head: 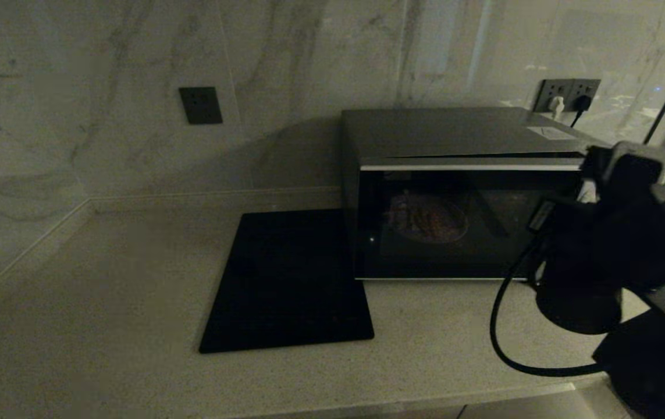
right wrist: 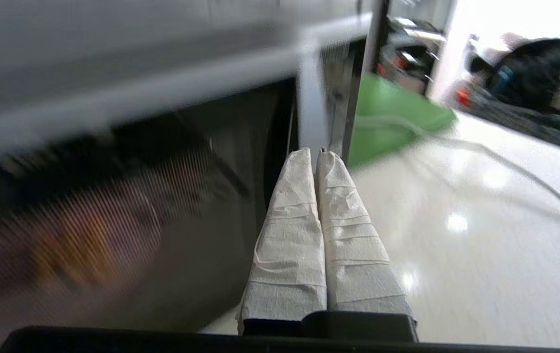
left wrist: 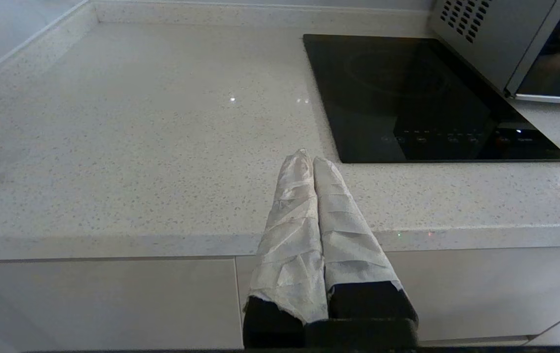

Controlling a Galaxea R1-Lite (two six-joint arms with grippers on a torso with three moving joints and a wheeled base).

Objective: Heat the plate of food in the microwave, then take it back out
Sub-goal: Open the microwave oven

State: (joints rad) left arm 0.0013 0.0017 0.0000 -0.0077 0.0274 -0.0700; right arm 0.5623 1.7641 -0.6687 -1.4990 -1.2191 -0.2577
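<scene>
Surroundings: A pale speckled tabletop (head: 105, 279) meets a marble-look wall. A flat black glass square (head: 288, 279) lies on it just to the left of the microwave. Wall sockets (head: 568, 93) sit behind the microwave, one with a dark plug in it.
Beyond the microwave: In my right wrist view a flat green board (right wrist: 392, 115) lies on the tabletop past the microwave's right side, with a pale cable trailing near it.
In the way: The microwave's dark glass door is slightly ajar, standing between my end effectors and the plate.
Microwave (head: 460, 192): A large dark boxy unit with a silver strip along the top of its door, at the back right of the tabletop.
Plate of food (head: 428, 220): Inside the microwave, seen dimly through the glass as a round shape with orange-yellow streaks.
My right end effector (right wrist: 314, 153): Clenched with nothing between its wrapped fingers, tips close to the door's right edge.
My left end effector (left wrist: 309, 159): Clenched and empty, held at the tabletop's front edge, well apart from the microwave.
</scene>
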